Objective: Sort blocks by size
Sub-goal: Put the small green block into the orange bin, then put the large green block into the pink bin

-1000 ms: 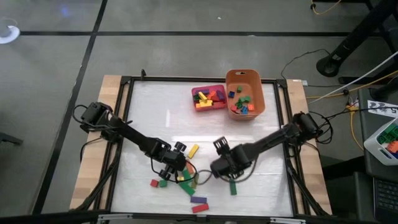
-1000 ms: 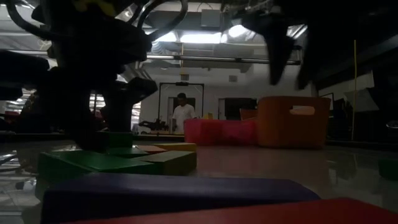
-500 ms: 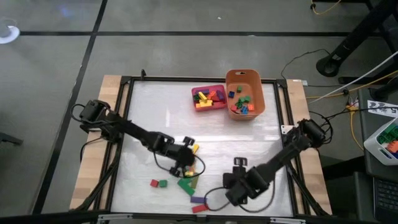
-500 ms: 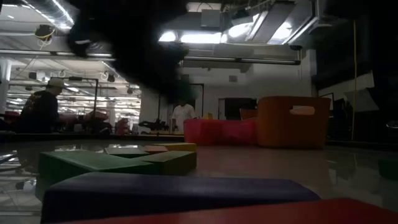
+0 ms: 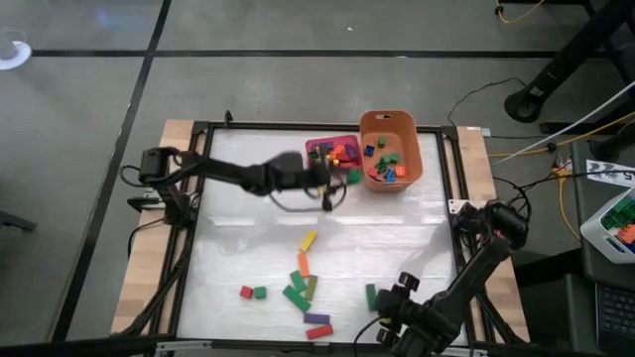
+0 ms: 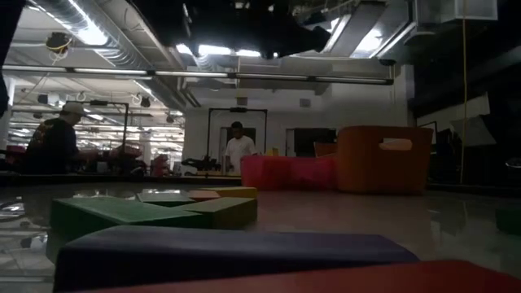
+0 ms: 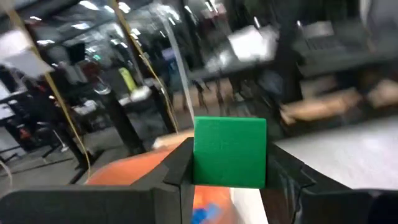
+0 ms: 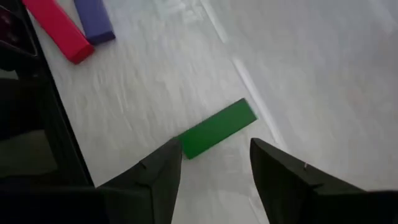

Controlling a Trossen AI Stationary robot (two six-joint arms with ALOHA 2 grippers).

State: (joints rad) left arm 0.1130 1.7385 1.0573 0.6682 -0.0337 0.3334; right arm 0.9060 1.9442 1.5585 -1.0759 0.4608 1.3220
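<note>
Bare table (image 5: 248, 213) left of scattered blocks (image 5: 301, 288)

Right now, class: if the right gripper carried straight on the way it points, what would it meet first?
Most likely the green bar lying just ahead of the right gripper on the white table, its open fingers either side; depth is uncertain.

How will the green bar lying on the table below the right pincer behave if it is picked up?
The green bar looks solid with straight edges, so it is probably stiff. It lies flat on its long face, so it should not roll. The white table looks glossy, so a nudge from the right pincer may make it slide.
</note>
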